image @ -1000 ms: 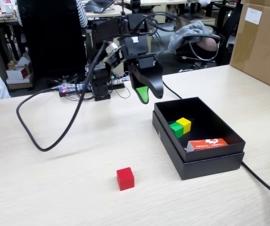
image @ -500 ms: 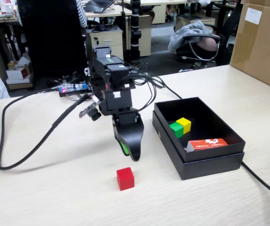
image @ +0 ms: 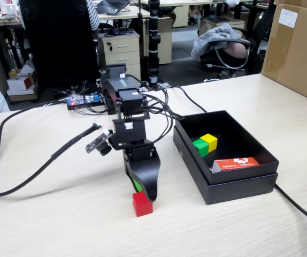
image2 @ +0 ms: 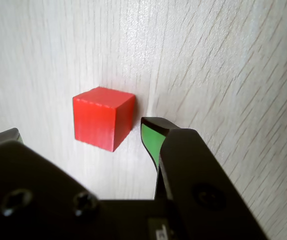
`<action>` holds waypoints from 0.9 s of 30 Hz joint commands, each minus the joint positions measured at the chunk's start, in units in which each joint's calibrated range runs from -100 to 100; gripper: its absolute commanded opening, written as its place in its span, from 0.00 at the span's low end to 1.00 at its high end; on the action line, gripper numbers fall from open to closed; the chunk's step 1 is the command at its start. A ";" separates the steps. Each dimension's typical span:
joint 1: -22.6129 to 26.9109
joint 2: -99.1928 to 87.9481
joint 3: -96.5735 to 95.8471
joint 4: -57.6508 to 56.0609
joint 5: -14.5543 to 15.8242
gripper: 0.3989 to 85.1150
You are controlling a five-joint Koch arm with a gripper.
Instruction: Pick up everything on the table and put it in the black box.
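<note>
A red cube (image: 142, 204) (image2: 102, 118) rests on the pale wood table (image: 46, 214). My gripper (image: 143, 191) (image2: 78, 132) hangs just over it, open, with the cube lying ahead of the gap between the jaws. In the wrist view the green-padded finger (image2: 151, 141) stands right beside the cube's right face, while the other jaw shows at the left edge, well clear of the cube. The black box (image: 239, 182) sits to the right in the fixed view. Inside it lie a green cube (image: 200, 146) and a yellow cube (image: 209, 141), touching each other.
A red-and-white flat carton (image: 235, 164) lies in the box at its near end. A thick black cable (image: 30, 163) loops across the table's left part, and another cable (image: 303, 214) runs off at the right. A brown cardboard carton (image: 298, 48) stands at the far right.
The arm swung from above the box's left side down and leftward to the red cube. Its jaws now sit just over the cube. The cubes have not moved.
</note>
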 commanded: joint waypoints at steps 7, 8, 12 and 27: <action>-0.93 -0.36 4.15 2.45 -0.78 0.49; -0.93 -0.13 3.70 2.45 -0.98 0.49; -0.83 0.21 3.52 2.19 -0.98 0.26; 0.44 -20.56 -8.27 -0.66 -0.83 0.01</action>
